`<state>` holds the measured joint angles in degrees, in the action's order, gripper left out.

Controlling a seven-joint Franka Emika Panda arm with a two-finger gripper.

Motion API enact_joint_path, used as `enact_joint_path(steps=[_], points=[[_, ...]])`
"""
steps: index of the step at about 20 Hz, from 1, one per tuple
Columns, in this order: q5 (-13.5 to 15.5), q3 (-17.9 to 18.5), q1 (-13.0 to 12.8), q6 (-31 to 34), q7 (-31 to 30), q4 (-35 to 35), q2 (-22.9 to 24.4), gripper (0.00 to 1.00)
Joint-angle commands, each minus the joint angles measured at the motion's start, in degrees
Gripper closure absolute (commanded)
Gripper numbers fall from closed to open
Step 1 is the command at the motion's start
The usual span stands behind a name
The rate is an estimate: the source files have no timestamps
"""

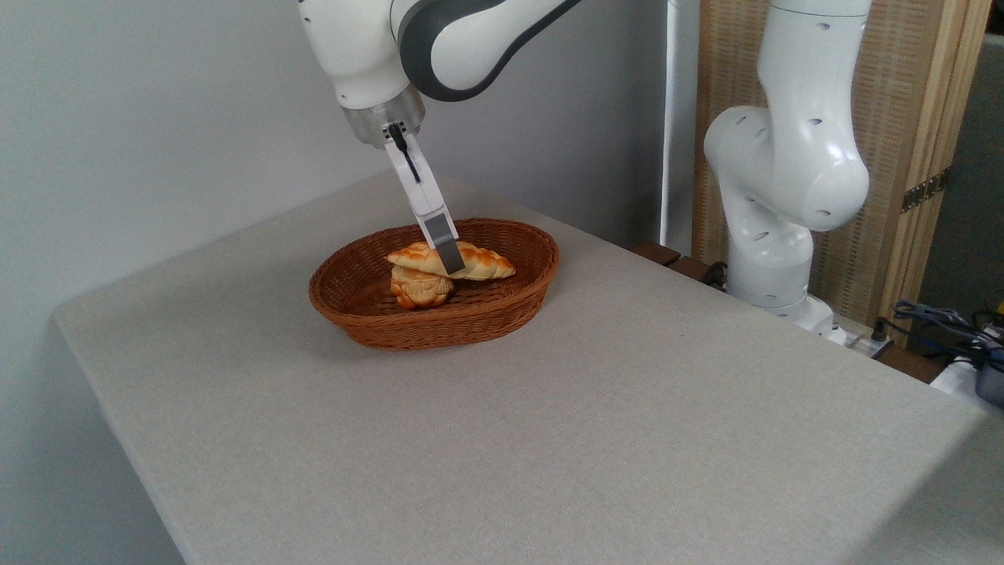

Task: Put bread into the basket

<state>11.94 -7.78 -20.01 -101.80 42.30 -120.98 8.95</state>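
Note:
The reddish-brown wicker basket [463, 322] sits on the table at the middle left. Inside it lies a small round bun [420, 289]. A long braided loaf [488, 263] sits level across the top of the bun, inside the basket's rim. My gripper [452, 267] reaches down from above at a slant and is open around the loaf at its middle. One grey fingertip [449, 256] shows against the loaf's near side; the other finger is hidden behind the near one.
The grey table [596, 439] reaches to the front and right. A pale wall stands close behind the basket. The arm's white base [773, 259] stands off the table's right edge, beside a wooden screen [910, 141] and cables [941, 318].

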Motion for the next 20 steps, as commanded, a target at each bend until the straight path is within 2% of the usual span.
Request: enact_joint_path(steps=[1,3,6,9,14,20], points=[[0.72,1.36,-0.03,1.25,-0.02,1.36,0.89,0.0],[0.28,2.58,0.32,1.25,-0.02,3.46,1.16,0.0],[-0.16,6.8,0.32,1.25,0.15,6.1,1.51,0.0],[-4.89,9.79,0.24,1.25,0.15,7.95,1.86,0.0],[-9.56,14.19,0.33,1.25,0.07,10.06,1.86,0.0],[-10.09,17.88,0.33,1.08,0.07,11.03,1.86,0.0]])
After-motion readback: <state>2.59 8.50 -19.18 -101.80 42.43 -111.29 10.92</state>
